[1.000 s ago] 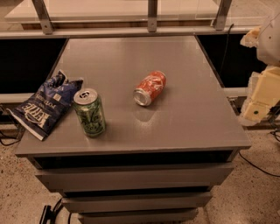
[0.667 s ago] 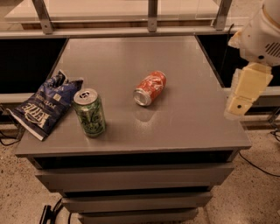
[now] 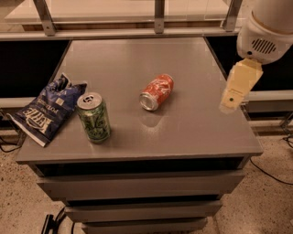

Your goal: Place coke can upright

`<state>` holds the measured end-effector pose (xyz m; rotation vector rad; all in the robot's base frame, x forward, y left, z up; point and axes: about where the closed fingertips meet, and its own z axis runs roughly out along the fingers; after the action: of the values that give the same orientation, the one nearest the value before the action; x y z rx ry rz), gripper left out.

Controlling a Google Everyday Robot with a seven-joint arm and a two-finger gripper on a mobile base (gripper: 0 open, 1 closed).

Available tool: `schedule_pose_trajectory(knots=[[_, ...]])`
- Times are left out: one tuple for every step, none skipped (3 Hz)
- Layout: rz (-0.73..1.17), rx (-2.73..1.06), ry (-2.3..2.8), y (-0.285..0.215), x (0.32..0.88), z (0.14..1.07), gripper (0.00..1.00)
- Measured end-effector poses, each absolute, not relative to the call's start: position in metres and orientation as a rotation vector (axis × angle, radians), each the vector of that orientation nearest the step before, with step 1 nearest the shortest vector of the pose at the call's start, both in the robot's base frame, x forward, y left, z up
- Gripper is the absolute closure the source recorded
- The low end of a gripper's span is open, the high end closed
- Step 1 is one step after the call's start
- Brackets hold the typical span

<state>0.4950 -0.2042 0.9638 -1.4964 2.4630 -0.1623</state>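
The coke can (image 3: 157,92) is red-orange with a white script logo. It lies on its side near the middle of the grey table (image 3: 192,132), silver top facing the front left. My gripper (image 3: 232,93) hangs from the white arm (image 3: 265,32) above the table's right edge. It is well to the right of the can and holds nothing that I can see.
A green patterned can (image 3: 94,117) stands upright at the front left. A blue chip bag (image 3: 47,109) lies over the left edge. A rail with metal posts (image 3: 159,13) runs behind the table. Drawers sit below the tabletop.
The arm has moved left, bringing the gripper from beside the table to above its right edge. The cans and the bag have not moved.
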Motion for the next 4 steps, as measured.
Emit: schedule_pose_trajectory(knots=[[-0.152,-1.435,2.452,-0.197,0.503,0.959,0.00],[-0.196,-1.310,2.439,-0.178,0.517,0.957,0.00],[-0.284,-1.184,2.481,-0.159,0.533,0.951,0.00],[-0.293,-1.060,2.519,-0.162,0.537,0.954,0.00]])
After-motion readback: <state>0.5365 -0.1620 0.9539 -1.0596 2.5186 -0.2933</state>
